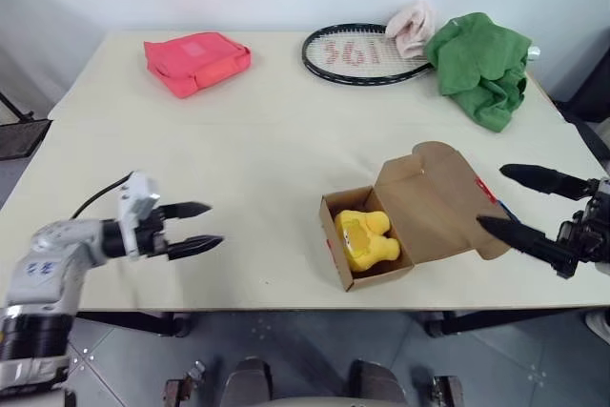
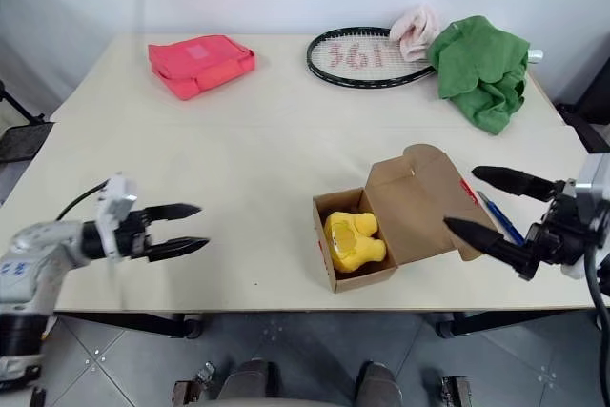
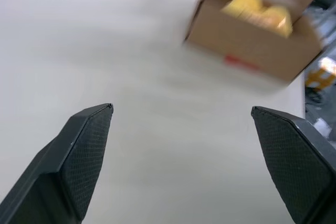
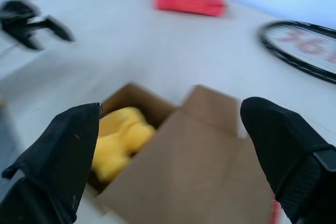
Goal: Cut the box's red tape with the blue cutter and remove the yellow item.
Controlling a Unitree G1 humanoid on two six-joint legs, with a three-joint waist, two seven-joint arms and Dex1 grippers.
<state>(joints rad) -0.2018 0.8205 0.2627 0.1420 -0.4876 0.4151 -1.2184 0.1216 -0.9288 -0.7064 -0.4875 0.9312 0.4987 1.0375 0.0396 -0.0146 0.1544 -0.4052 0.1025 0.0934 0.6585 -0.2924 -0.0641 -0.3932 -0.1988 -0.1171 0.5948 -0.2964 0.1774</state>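
Duck toy, the yellow item (image 1: 366, 238), sits in the open box (image 1: 400, 221) near the table's (image 1: 257, 169) front edge: soft, light, pinch its body. Left hand (image 1: 202, 227) and right hand (image 1: 508, 200) both gape empty.

You've got the box (image 1: 367, 235) sitting open near the table's front edge, lid flap thrown back to the right. Yellow duck toy (image 1: 366, 237) is lying inside, w/ orange marks showing. Red tape (image 3: 240, 62) on the front wall. Blue cutter (image 2: 498, 216) lies on the table just right of the lid.
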